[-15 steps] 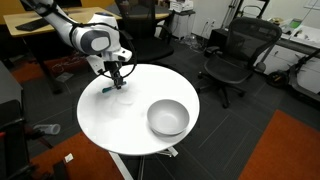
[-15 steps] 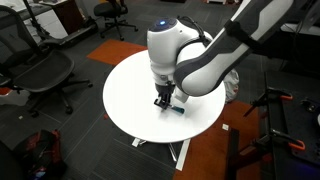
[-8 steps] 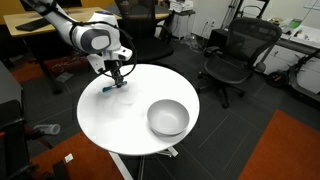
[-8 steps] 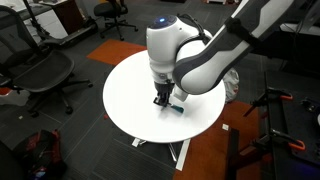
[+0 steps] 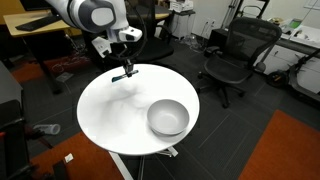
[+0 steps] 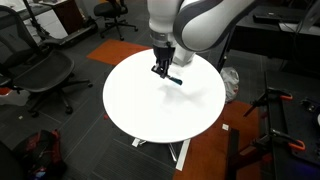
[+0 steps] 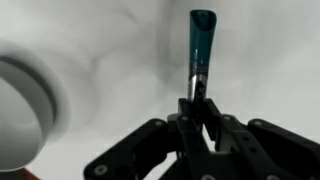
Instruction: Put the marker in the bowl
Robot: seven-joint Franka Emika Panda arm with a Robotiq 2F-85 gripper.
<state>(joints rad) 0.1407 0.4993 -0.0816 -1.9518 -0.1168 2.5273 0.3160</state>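
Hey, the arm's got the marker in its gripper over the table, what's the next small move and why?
Probably carry it sideways toward the bowl, keeping its height. The gripper is shut on the marker, which appears to hang clear of the table. The bowl sits well apart from it on the table, open side up, so lowering here would likely miss it.

The black robot gripper [image 5: 125,68] clasps the thin teal-blue marker [image 5: 122,77] over the round white table [image 5: 105,125] (its far side); the deep light-grey bowl [image 5: 168,118] sits well apart on the tabletop; a black mesh office chair [image 5: 238,52] stands behind.
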